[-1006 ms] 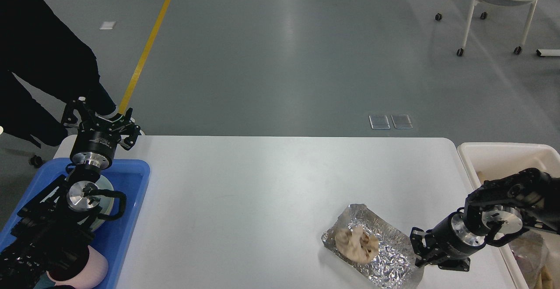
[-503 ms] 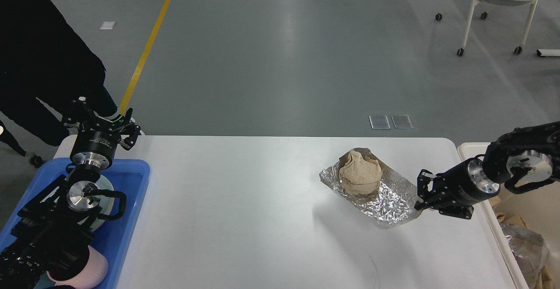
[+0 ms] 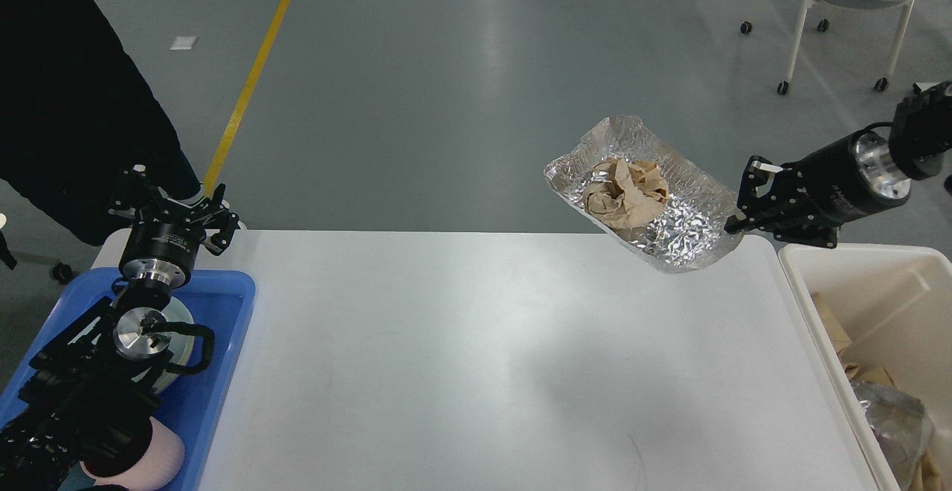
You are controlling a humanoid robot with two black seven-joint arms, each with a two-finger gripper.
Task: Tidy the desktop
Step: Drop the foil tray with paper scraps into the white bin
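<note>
One crumpled silver foil tray point(image 3: 654, 212) hangs in the air above the far right corner of the large white rectangular worktop point(image 3: 476, 357), pinched at its right rim by the right end effector point(image 3: 744, 204), whose fingers are closed on the foil edge. A wad of brown crumpled paper point(image 3: 625, 192) sits inside the tray, which is held roughly level, apparently so the wad stays put during the carry. The cream-white plastic bin point(image 3: 855, 268) stands just off the worktop's right edge, already holding paper and foil scraps, and looks the likely destination; the tray hangs up and to the left of its near rim, with open air between them and nothing in the way.

Across the worktop, the left end effector point(image 3: 172, 204) hovers over the far left corner with its fingers spread and empty, above the blue plastic tray point(image 3: 223, 305), which holds a pink cup point(image 3: 152, 457) at its near end. Between the two sides the white surface shows nothing left on it.
</note>
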